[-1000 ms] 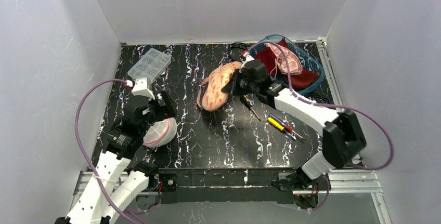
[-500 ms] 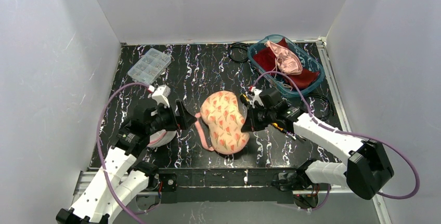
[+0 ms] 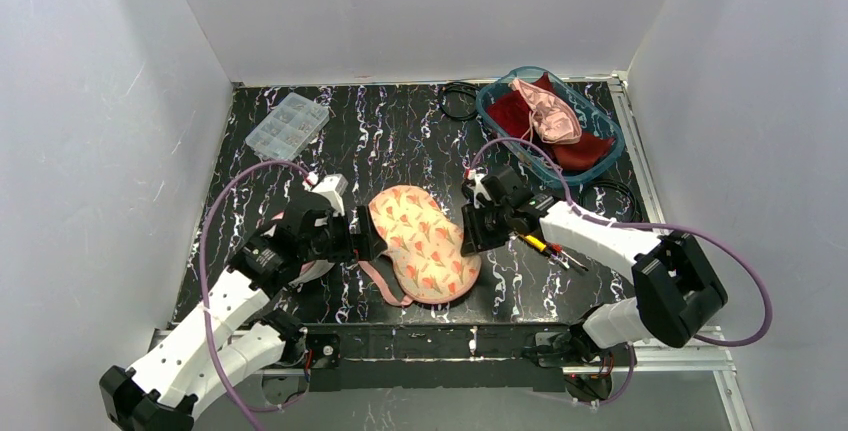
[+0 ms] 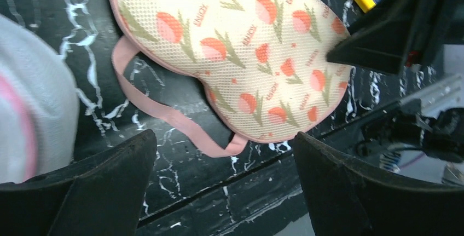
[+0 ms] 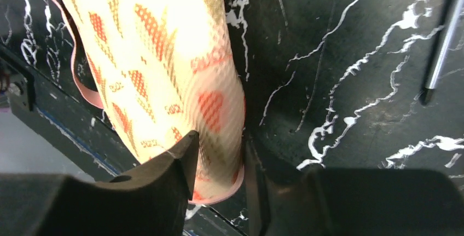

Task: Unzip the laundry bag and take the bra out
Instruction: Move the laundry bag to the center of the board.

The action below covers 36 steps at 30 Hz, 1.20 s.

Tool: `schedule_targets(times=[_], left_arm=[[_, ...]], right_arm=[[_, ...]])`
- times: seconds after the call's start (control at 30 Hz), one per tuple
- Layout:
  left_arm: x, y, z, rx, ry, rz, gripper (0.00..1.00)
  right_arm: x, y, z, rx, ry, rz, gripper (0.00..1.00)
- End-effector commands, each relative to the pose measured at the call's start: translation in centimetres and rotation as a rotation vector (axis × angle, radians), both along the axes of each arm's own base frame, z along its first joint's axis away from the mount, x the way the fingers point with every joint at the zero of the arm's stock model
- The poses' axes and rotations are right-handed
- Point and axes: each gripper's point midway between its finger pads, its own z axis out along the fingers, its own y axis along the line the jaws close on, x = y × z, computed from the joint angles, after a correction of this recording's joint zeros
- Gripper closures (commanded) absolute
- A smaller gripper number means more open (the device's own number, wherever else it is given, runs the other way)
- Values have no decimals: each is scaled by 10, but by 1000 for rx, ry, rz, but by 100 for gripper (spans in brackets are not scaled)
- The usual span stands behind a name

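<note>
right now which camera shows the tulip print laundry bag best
The top external view: the laundry bag lies on the table, with almost all its outline and its pink strap visible. The left wrist view shows most of it closer, top cut off. The right wrist view shows only one end, very close.

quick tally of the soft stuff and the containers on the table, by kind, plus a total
floral laundry bag: 1
white and pink mesh item: 1
pink garment: 1
red cloth: 1
teal basket: 1
clear compartment box: 1
total: 6
</note>
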Motion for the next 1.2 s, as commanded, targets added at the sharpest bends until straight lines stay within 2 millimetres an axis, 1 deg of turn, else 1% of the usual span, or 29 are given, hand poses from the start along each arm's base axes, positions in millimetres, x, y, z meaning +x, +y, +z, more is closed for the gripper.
schedule_targets(times=[0.0, 0.03, 0.1, 0.13, 0.2, 0.27, 0.37, 0.43, 0.47, 0.53, 0.6, 0.63, 0.7, 0.77, 0.8, 0.9, 1.0, 1.07, 1.17], left_arm=[[6, 28, 6, 108, -29, 115, 7], [5, 30, 5, 109, -29, 121, 7], [3, 34, 4, 105, -36, 139, 8], [2, 35, 3, 102, -40, 143, 8], [-1, 34, 3, 95, -39, 132, 8], [-2, 31, 2, 92, -27, 112, 8], [-4, 24, -2, 88, 4, 82, 9], [-5, 19, -6, 84, 21, 72, 9], [-10, 12, -7, 63, 41, 49, 9], [-16, -1, -12, 30, 67, 26, 10], [-22, -16, -15, -9, 83, 16, 10], [-26, -25, -17, -25, 91, 5, 10], [-29, -36, -23, -24, 89, 19, 11], [-33, -46, -26, -13, 86, 33, 11], [-34, -49, -28, -7, 89, 48, 11], [-34, -51, -36, 9, 98, 80, 11], [-34, -48, -45, 30, 99, 82, 12], [-33, -41, -49, 75, 92, 94, 12], [-30, -33, -51, 126, 74, 101, 14]], right_arm=[[26, 5, 30, 19, -130, -57, 44], [26, 2, 35, 21, -142, -73, 36], [22, -4, 44, 34, -163, -94, 23], [18, -8, 49, 44, -172, -102, 19], [9, -14, 58, 76, -182, -122, 18], [-3, -17, 63, 118, -179, -121, 18], [-23, -19, 57, 190, -136, -130, 19], [-31, -18, 50, 237, -121, -146, 20], [-33, -19, 46, 253, -119, -165, 20], [-32, -22, 41, 283, -130, -209, 20], [-26, -23, 38, 310, -157, -264, 21], [-22, -24, 38, 323, -171, -294, 21], [-12, -22, 40, 357, -201, -336, 21], [1, -20, 42, 358, -233, -373, 22], [7, -20, 39, 339, -241, -390, 22], [24, -15, 33, 290, -262, -393, 22], [30, -10, 19, 260, -248, -380, 26], [26, -4, 10, 263, -211, -358, 36], [16, 2, 3, 299, -173, -341, 49]])
